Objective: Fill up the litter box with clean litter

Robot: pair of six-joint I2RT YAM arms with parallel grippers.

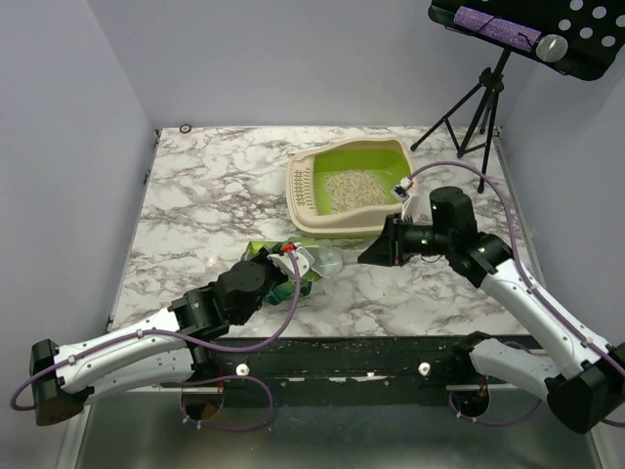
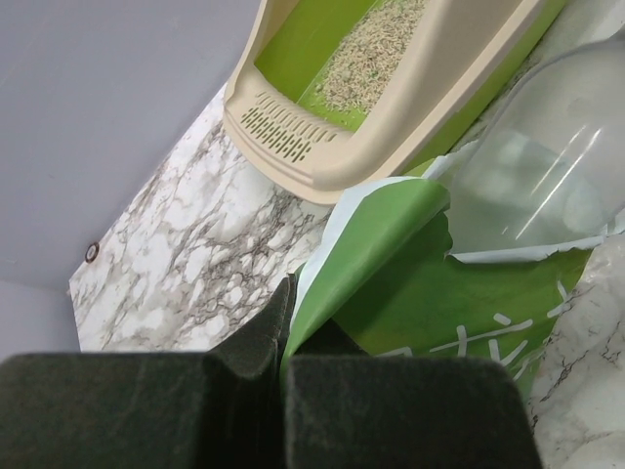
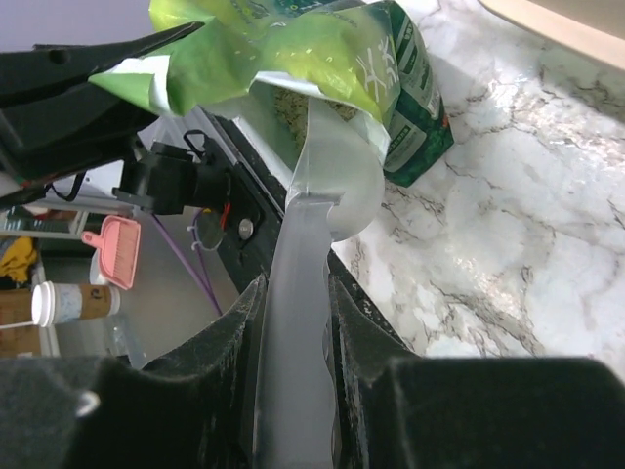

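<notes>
The litter box (image 1: 301,184) stands at the back centre, lime-green inside with a beige rim (image 2: 391,147) and its slotted end to the left. A patch of pale litter (image 1: 356,188) (image 2: 376,49) covers its floor. In front of the box lies a green printed bag (image 1: 262,252) (image 2: 439,283). My left gripper (image 1: 290,257) (image 2: 287,332) is shut on the bag's edge. My right gripper (image 1: 371,254) (image 3: 295,293) is shut on the flat handle of a clear scoop (image 3: 298,322). The scoop bowl (image 1: 329,260) (image 2: 547,166) sits at the bag's open mouth (image 3: 293,49).
A black tripod stand (image 1: 479,107) rises at the back right corner. A small ring (image 1: 186,128) lies at the back left edge. Two round white knobs dot the black front rail (image 1: 332,354). Off the table are a pink scoop (image 3: 115,249) and a paper cup (image 3: 68,303).
</notes>
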